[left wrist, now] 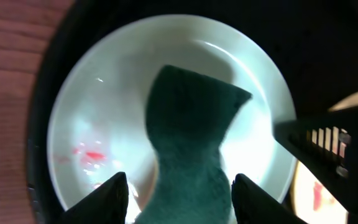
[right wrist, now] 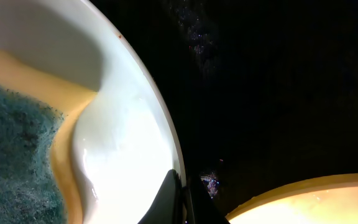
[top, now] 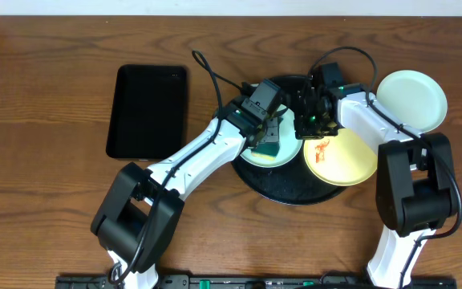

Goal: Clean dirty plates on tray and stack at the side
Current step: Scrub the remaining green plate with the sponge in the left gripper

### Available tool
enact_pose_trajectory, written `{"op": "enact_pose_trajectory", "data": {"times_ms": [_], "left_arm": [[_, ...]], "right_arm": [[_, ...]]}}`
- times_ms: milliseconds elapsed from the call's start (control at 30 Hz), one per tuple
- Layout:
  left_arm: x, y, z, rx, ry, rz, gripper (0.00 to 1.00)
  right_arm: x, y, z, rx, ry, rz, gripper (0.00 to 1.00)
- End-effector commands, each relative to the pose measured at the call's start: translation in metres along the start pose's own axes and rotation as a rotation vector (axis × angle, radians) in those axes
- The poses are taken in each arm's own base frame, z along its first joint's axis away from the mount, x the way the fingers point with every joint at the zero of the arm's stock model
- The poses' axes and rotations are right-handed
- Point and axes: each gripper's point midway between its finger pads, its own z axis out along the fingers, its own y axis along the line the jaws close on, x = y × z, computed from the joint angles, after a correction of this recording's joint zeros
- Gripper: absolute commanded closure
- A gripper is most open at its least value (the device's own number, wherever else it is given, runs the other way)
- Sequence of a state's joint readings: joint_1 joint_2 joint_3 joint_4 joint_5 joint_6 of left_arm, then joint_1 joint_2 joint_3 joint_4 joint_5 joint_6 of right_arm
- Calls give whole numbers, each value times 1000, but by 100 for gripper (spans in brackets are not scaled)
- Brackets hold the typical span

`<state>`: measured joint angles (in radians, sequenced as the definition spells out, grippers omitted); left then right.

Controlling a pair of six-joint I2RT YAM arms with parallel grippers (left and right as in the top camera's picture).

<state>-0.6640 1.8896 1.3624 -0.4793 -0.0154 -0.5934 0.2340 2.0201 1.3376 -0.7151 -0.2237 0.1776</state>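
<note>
Released left claw (left wrist: 180, 186) straddles the sponge (left wrist: 188, 124): grip firmly, scrub red smears (left wrist: 89, 152) off the mint plate (left wrist: 104, 93). Clenched right claw (right wrist: 182, 196) sits at its rim.

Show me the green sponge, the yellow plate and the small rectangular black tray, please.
green sponge (left wrist: 191, 137): left wrist view, middle of its green face.
yellow plate (top: 343, 164): overhead view, bare centre.
rectangular tray (top: 147, 112): overhead view, its bare floor.

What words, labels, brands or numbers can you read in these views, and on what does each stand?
None can be read. The mint plate, the sponge, the round tray and the rectangular tray bear no print.
</note>
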Motion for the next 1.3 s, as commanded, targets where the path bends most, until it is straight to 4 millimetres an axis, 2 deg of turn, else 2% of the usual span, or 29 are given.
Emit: {"op": "enact_pose_trajectory", "data": {"times_ms": [0, 200, 367, 467, 800, 1033, 1133, 1267], "left_arm": [[2, 15, 6, -67, -11, 25, 45], [19, 1, 12, -8, 55, 39, 46], [33, 0, 29, -21, 98, 55, 59], [36, 1, 35, -25, 104, 55, 65], [37, 1, 44, -26, 105, 56, 66], [48, 9, 60, -55, 141, 59, 92], [43, 18, 61, -107, 111, 63, 92], [31, 52, 55, -289, 36, 87, 92]], "right_arm": [[9, -22, 1, 81, 21, 5, 99], [8, -21, 1, 80, 17, 4, 99], [8, -21, 1, 80, 16, 4, 99], [9, -22, 1, 81, 21, 5, 99], [9, -22, 1, 81, 21, 5, 99], [9, -22, 1, 81, 22, 5, 99], [10, -22, 1, 81, 22, 5, 99], [10, -22, 1, 82, 25, 5, 99]]}}
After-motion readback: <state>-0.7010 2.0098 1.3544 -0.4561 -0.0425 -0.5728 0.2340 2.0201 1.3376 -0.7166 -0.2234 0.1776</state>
